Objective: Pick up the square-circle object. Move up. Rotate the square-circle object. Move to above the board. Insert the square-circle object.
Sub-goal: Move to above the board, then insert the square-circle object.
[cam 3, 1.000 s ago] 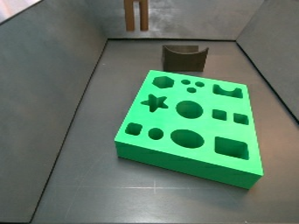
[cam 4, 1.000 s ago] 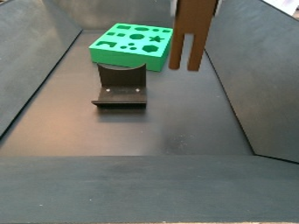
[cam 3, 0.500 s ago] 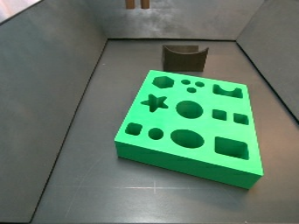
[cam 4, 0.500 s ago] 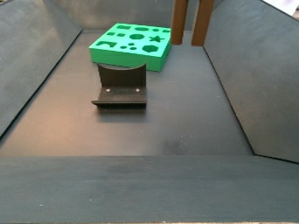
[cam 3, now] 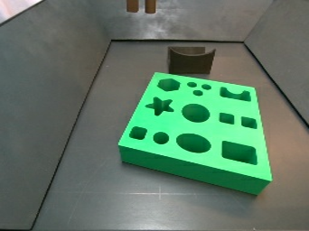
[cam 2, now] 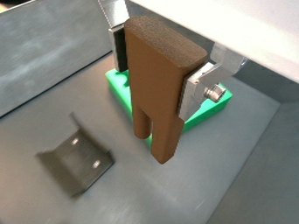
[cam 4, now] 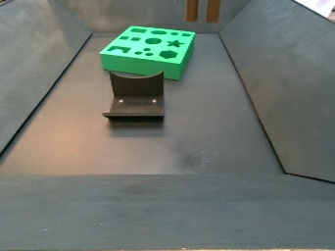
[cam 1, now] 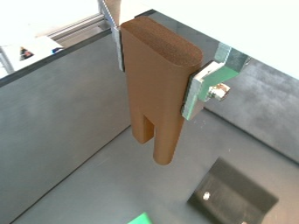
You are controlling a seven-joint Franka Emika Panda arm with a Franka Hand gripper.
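Tool grips square-circle object (legs down) high above board

Evenly lit, soft and diffuse, with no hard shadows; faint sheen on the dark floor in a side view; bright, saturated green on the board; gripper fairly sharp in both wrist views, dark bracket blurred in the second; slightly coarse from low resolution; overexposed white patch at a wrist-view corner.
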